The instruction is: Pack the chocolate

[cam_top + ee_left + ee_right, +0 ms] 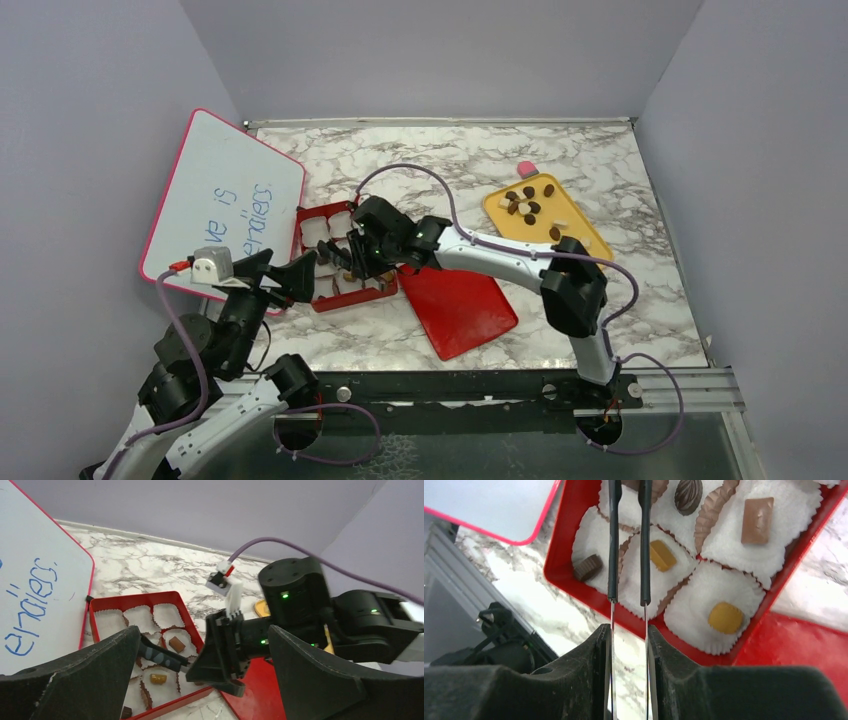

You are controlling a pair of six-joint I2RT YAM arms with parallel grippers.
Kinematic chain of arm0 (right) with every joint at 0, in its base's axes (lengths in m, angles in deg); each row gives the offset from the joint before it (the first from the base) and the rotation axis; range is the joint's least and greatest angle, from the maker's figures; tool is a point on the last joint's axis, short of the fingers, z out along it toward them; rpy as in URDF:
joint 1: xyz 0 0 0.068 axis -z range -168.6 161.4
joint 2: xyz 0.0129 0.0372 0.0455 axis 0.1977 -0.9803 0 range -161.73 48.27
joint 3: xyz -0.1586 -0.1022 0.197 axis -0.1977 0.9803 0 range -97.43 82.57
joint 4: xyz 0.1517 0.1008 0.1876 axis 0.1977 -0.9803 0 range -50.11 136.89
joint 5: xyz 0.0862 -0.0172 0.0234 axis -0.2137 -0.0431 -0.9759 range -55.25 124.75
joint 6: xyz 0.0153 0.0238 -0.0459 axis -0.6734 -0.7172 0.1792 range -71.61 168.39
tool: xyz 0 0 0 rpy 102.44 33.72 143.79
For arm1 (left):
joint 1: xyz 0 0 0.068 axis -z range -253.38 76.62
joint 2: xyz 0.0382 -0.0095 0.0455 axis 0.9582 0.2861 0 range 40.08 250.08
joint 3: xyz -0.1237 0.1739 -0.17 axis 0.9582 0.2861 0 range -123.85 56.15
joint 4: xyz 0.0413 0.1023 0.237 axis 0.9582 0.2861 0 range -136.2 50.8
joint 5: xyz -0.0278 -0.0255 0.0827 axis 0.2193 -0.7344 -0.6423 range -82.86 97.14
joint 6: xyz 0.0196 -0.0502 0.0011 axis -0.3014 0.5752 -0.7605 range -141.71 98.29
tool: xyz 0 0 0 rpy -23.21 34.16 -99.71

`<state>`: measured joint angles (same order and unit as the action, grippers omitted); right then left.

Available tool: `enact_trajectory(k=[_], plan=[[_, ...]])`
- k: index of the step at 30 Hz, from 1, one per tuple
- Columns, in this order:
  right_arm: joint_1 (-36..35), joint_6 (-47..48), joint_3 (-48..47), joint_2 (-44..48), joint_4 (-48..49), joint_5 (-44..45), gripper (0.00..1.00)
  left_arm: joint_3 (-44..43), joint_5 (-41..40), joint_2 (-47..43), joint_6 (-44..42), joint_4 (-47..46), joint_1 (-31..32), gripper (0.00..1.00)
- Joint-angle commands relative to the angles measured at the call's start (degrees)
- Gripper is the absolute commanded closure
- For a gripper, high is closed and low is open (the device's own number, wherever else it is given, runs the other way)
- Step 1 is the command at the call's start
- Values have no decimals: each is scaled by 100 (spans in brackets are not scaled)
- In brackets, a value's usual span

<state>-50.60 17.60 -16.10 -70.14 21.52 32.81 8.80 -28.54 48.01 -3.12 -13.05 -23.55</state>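
The chocolate (533, 207) is in two places. Some dark and pale pieces lie on a yellow tray (578, 228) on the far right part of the tabletop (450, 160). Other pieces sit one by one in white paper cups (704, 592) inside a red box (558, 560), which stands left of the centre. In the right wrist view five pieces show in the box:

- a dark square one near the box's corner
- a tan one
- a round yellow one
- a light brown rectangle
- a dark oval one

Some cups in the far rows hold nothing.

The right gripper (628, 630) reaches across from the right side and is above the box. Its jaws are clamped on thin tweezers (614, 540), whose two black arms run out over the cups. The tips leave the top of the picture, so it cannot be told if they hold a piece.

The left gripper (290, 275) is at the near left side of the box, with its jaws wide apart and nothing between them.

A red lid (460, 310) lies flat just right of the box. A small pink block (527, 169) lies just beyond the far end of the tray. A whiteboard (225, 200) with blue writing leans on the left wall.
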Motion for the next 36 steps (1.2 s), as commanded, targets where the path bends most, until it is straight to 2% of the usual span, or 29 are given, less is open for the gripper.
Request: enact_trajectory(k=[1,5,14,22,28,36], plan=[[-67,177,340,813,62,73,66,157,-185,44,-142,74,-25,1],[-67,209,646,1248,-65,239,66,183,-194,139,-144,72,-32,1],[-67,300,1381,2335,-577,1300,67,303,30,558,-81,-18,-26,1],[106,237,2073,3318,-1216,2313,68,462,537,1143,13,-252,-22,1],[642,262,2579,3907,-1560,2660,68,527,847,1816,44,-375,-30,1],[2034,639,3132,4560,-1656,2417,67,614,851,2321,-162,-495,-30,1]])
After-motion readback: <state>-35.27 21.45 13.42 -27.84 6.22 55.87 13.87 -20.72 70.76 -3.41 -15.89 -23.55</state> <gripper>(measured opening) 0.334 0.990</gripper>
